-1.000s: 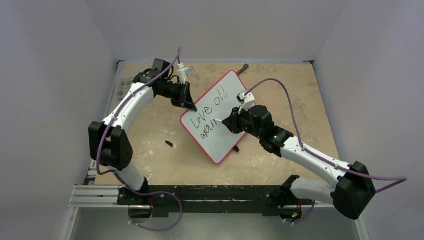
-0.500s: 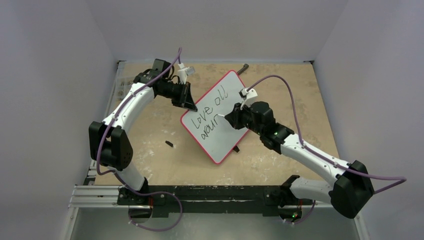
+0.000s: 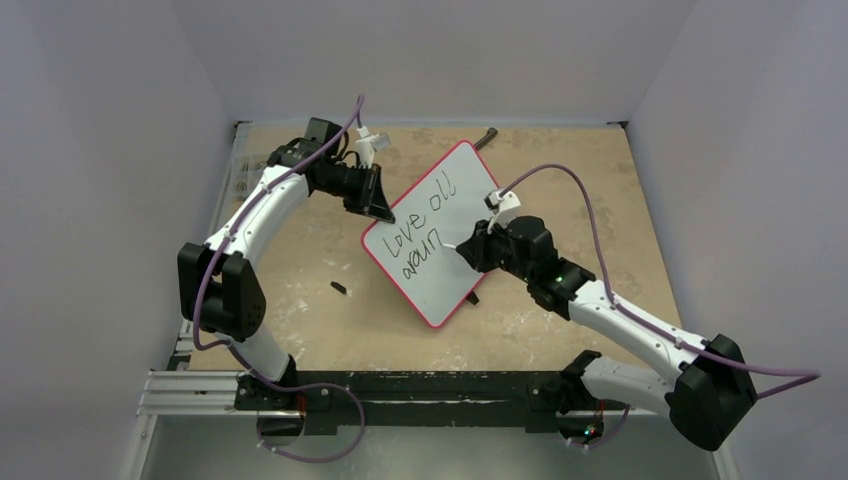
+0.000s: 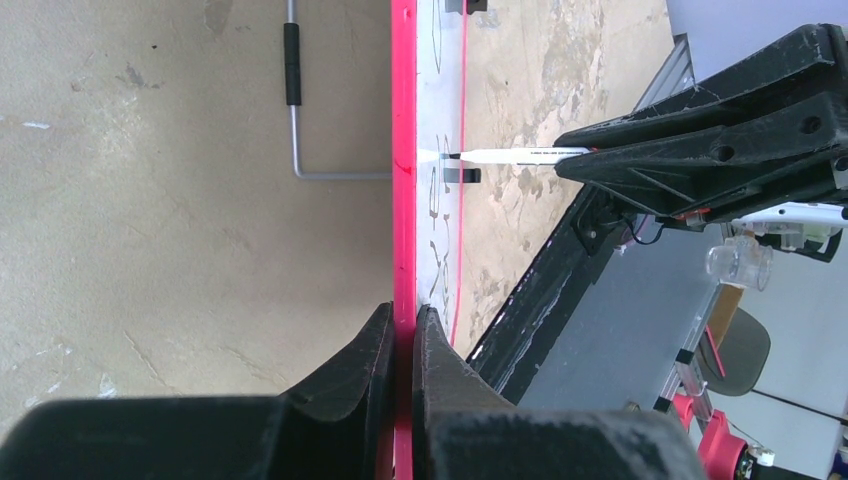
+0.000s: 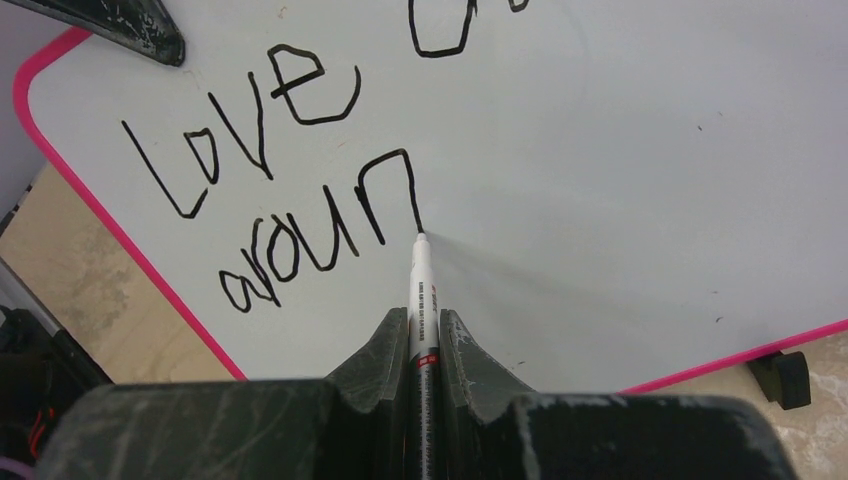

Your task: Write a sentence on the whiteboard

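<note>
The left pincer (image 4: 403,318) clamps the rim of the flat red-rimmed whiteboard (image 3: 452,180). The right pincer (image 5: 424,318) grips a slim white marker (image 5: 420,278), its tip touching the black handwritten words (image 5: 385,160).

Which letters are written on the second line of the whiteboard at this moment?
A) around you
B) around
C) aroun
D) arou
C: in the right wrist view the second line on the whiteboard reads "aroun", and the tip of the marker rests at the foot of the n.
</note>
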